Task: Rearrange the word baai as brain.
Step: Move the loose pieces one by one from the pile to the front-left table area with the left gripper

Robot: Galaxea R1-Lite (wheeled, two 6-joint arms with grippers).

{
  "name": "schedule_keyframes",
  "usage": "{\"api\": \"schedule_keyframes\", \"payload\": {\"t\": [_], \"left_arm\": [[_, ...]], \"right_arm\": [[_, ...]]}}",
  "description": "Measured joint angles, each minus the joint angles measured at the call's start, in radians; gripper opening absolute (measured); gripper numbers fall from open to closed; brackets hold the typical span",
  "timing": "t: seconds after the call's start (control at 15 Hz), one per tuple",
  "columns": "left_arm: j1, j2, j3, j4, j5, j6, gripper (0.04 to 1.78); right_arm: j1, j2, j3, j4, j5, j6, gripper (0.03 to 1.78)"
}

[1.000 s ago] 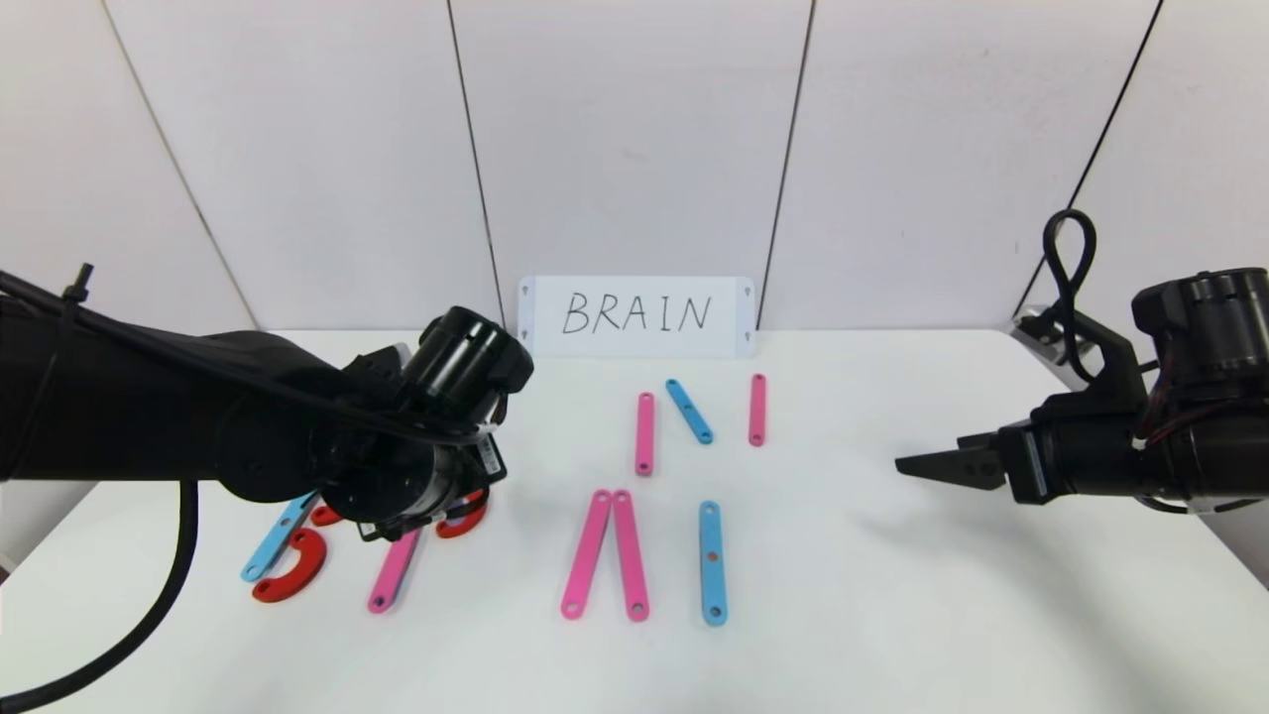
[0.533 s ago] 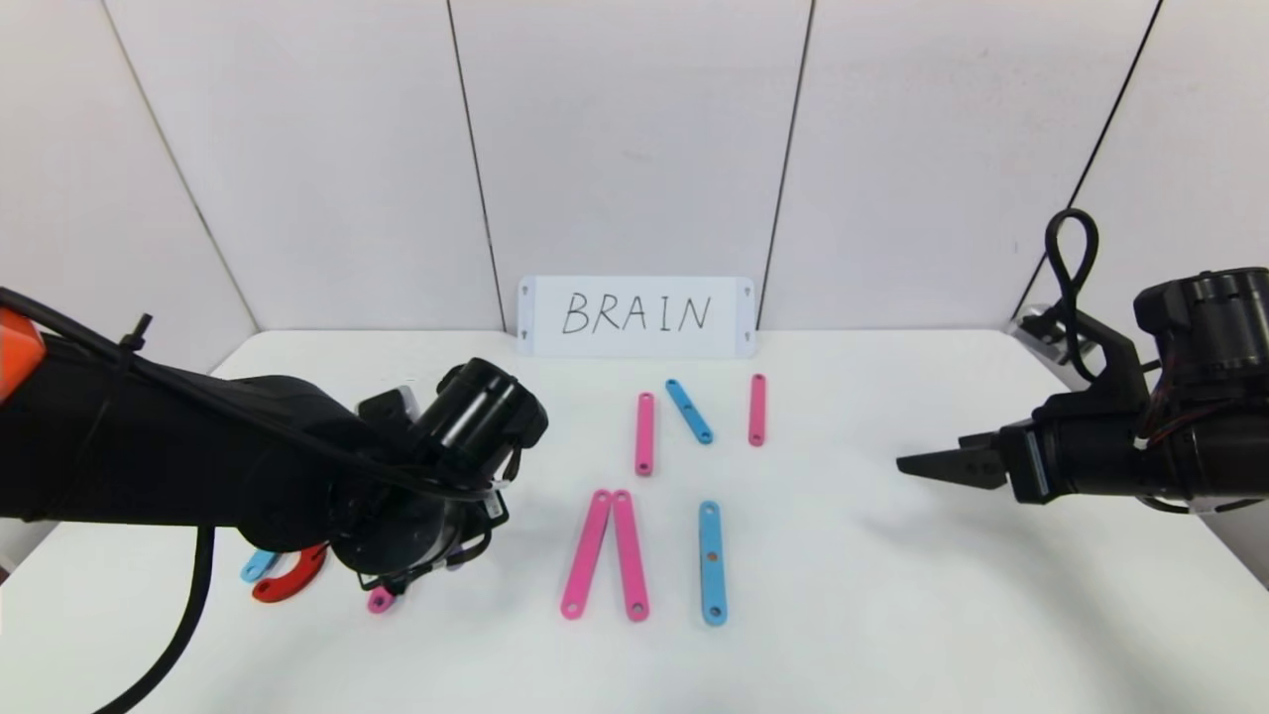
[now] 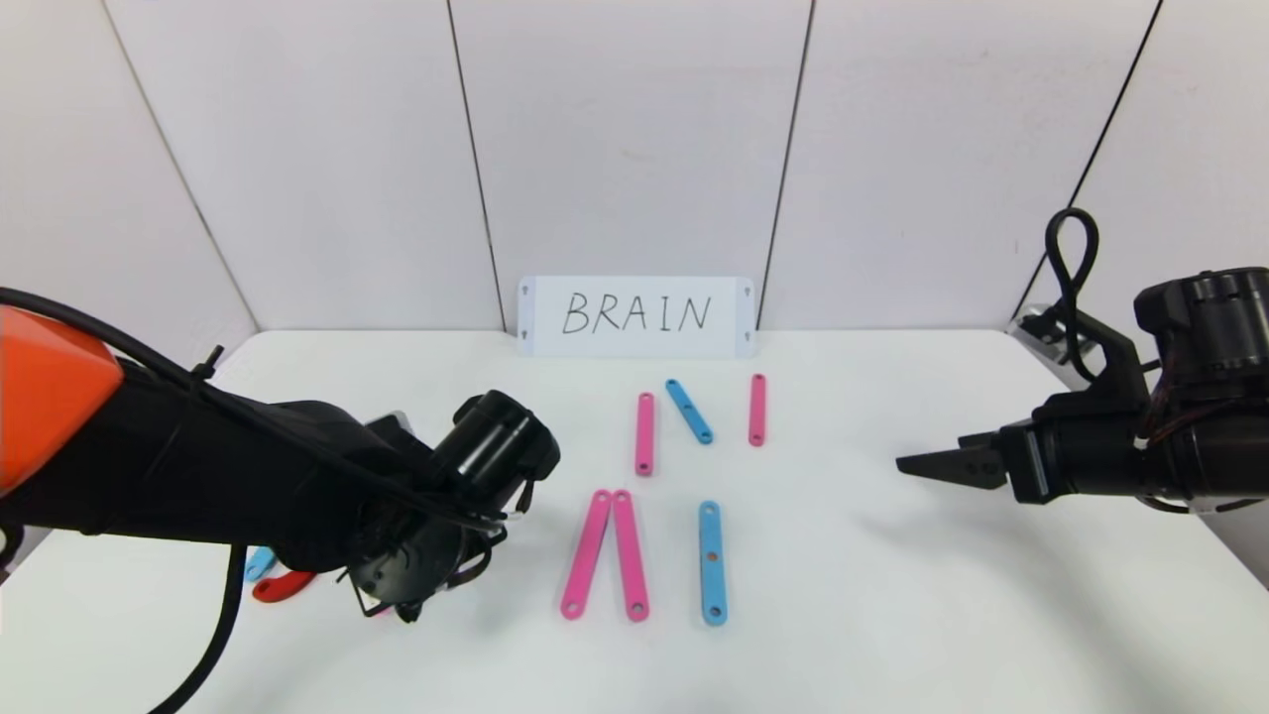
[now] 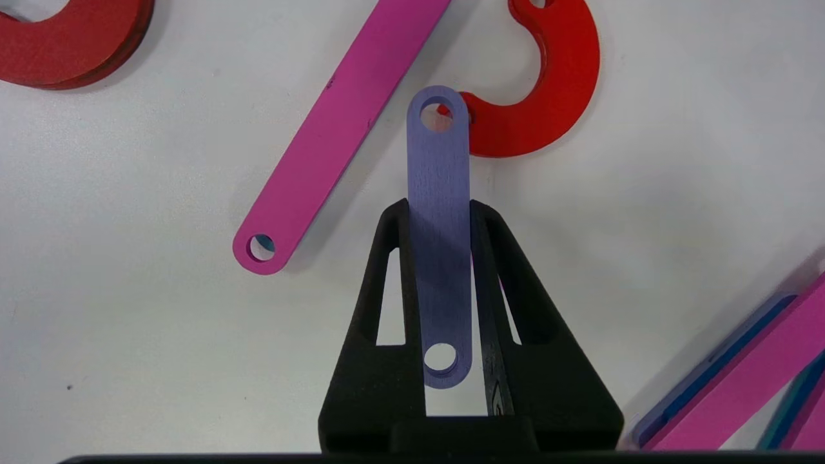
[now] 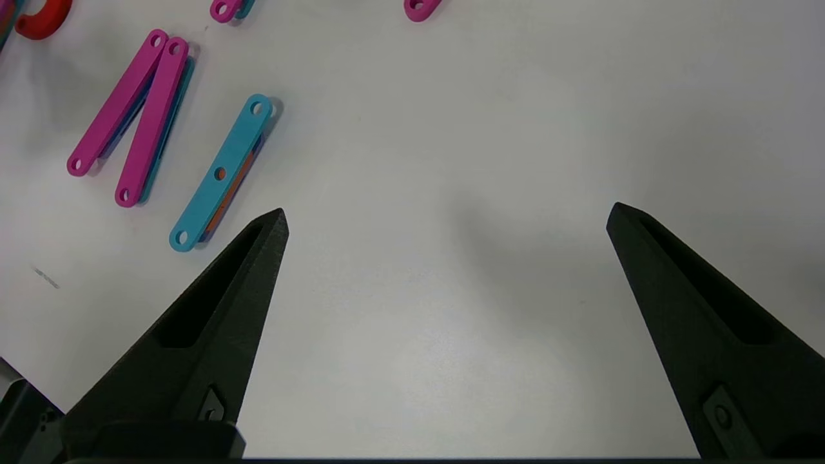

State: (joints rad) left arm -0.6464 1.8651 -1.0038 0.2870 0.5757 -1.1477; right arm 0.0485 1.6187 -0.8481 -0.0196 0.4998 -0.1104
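Left wrist view: the left gripper [image 4: 439, 212] is clamped on a purple strip [image 4: 439, 193], held above the table near a red arc [image 4: 548, 84]. The right gripper [image 5: 445, 219] hovers wide open, holding nothing.

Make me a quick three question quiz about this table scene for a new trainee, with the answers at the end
1. True or false: the left hand is shut on a purple strip.
2. Multiple choice: the handwritten white card at the back of the table reads A) BAAI, B) BRAIN, C) TRAIN.
3. Fill in the blank: the right hand hovers over bare table with its fingers wide ____ and nothing between them.

Key: 1 true; 2 B; 3 open.
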Motion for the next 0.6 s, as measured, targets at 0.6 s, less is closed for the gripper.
{"api": "schedule_keyframes", "payload": {"t": [0.6], "left_arm": [[-0.036,0.032,0.018,0.006,0.004,-0.044,0.28]], "right_arm": [[0.000,-0.001,0.000,0.000,0.000,0.000,1.74]]}}
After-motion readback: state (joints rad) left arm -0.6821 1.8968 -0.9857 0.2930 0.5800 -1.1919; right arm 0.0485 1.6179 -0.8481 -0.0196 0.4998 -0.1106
